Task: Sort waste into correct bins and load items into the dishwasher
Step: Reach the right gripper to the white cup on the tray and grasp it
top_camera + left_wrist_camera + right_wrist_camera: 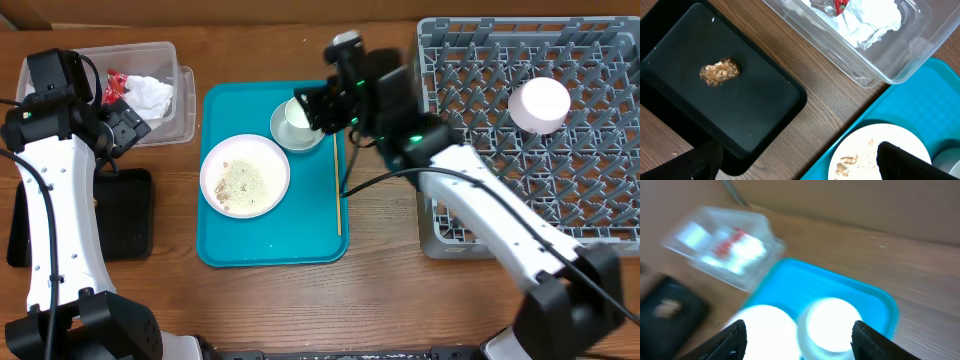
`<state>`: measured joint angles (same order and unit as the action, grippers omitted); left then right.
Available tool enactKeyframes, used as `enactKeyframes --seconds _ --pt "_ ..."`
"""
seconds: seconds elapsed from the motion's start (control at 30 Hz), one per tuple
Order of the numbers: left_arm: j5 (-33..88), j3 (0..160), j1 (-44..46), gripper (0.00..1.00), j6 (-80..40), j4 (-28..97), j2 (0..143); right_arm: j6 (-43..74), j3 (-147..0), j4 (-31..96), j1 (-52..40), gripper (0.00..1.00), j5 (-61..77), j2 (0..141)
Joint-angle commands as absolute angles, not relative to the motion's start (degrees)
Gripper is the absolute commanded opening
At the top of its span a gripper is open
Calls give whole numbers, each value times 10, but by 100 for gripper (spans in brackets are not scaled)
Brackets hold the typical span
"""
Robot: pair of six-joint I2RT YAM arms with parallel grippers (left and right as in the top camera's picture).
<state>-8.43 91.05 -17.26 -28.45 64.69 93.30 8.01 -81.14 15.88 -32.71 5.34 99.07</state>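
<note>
One cup (540, 105) racked, napkins (152, 95) binned; crumbed plate (245, 178) and bowl (295, 125) remain, left claw (128, 122) and right claw (316, 108) both apart.

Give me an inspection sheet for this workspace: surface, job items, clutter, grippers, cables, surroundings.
Surface: wooden table.
Job's things: clear tub holds napkin and red wrapper; black tray holds brown scrap; plate with crumbs and small bowl on teal tray; dish rack holds one white dish.
Clutter: thin stick at teal tray's edge.
Grippers: left gripper open, empty; right gripper open over small bowl.
Cables: black cable by right arm, another along left arm.
Surroundings: nothing seen.
</note>
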Motion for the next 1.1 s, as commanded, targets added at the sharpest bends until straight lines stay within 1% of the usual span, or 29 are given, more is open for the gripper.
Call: enactKeyframes --seconds 0.0,0.07,0.13,0.23,0.33,0.4,0.6,0.83,0.93,1.03,1.07 --pt "-90 907 -172 100 -292 646 937 18 -851 185 -345 69 -102 1034" --pt "-90 907 -172 100 -292 646 937 19 -892 221 -344 72 -107 1063" --pt "-90 907 -172 100 -292 646 937 18 -947 271 -344 79 -107 1095" --pt "-90 907 -172 100 -292 646 937 18 -1038 346 -344 85 -107 1143" --pt "-90 907 -172 100 -292 646 937 19 -1111 404 -345 85 -104 1187" --pt "-90 907 -172 100 -292 646 937 19 -1128 418 -345 86 -104 1207" --pt "-90 907 -172 100 -292 646 937 15 -1128 414 -361 86 -51 1233" --pt "-90 907 -172 100 -292 646 937 15 -1127 389 -390 85 -56 1254" --pt "-90 907 -172 100 -292 646 937 17 -1127 384 -392 83 -76 1274" --pt "-90 907 -172 100 -292 646 937 17 -1127 386 -392 76 -81 1289" --pt "-90 907 -172 100 -292 646 937 17 -1127 385 -392 75 -81 1289"
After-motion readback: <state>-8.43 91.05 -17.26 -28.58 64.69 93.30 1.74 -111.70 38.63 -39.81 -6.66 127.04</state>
